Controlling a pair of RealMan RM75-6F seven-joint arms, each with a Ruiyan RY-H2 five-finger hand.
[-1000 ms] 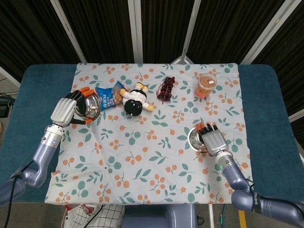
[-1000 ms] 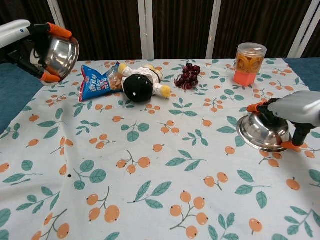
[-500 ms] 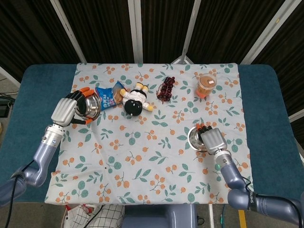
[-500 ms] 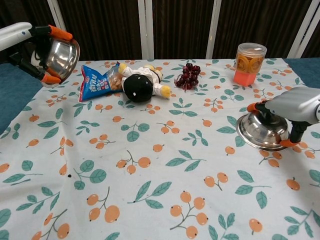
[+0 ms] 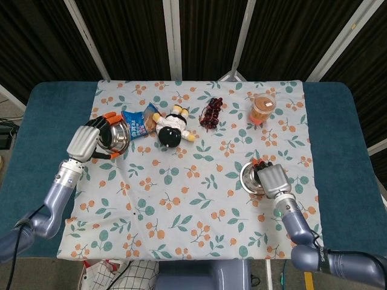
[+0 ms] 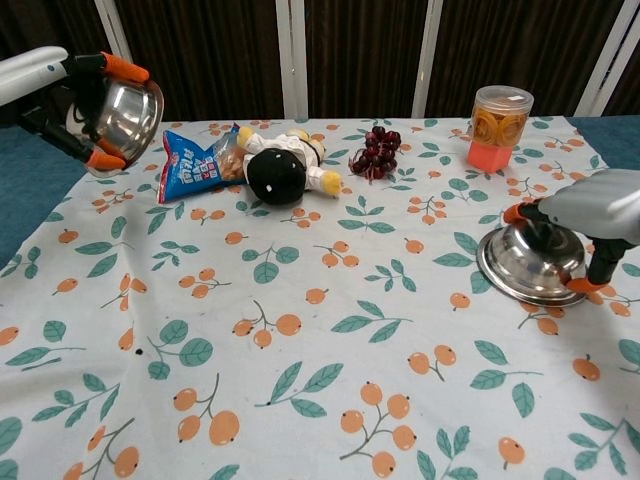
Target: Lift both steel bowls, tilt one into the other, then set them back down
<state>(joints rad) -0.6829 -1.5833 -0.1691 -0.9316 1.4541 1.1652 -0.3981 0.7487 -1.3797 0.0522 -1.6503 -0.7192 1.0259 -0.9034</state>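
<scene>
My left hand [image 5: 84,142] [image 6: 70,100] grips a steel bowl [image 5: 115,135] [image 6: 124,110] and holds it in the air at the table's left side, tipped so its mouth faces right. My right hand [image 5: 275,180] [image 6: 600,208] grips the second steel bowl [image 5: 251,177] [image 6: 528,264] near the right front of the cloth. That bowl is tilted with its rounded underside showing in the chest view, raised just off the cloth.
Between the bowls lie a blue snack bag [image 5: 136,122], a black-and-white plush doll [image 5: 171,128] and dark grapes [image 5: 211,112]. An orange drink cup [image 5: 263,107] stands at the back right. The floral cloth [image 5: 193,199] covers a blue table.
The left hand has carried its bowl slightly right. The right hand has shifted slightly right with its bowl, which has tipped further over.
</scene>
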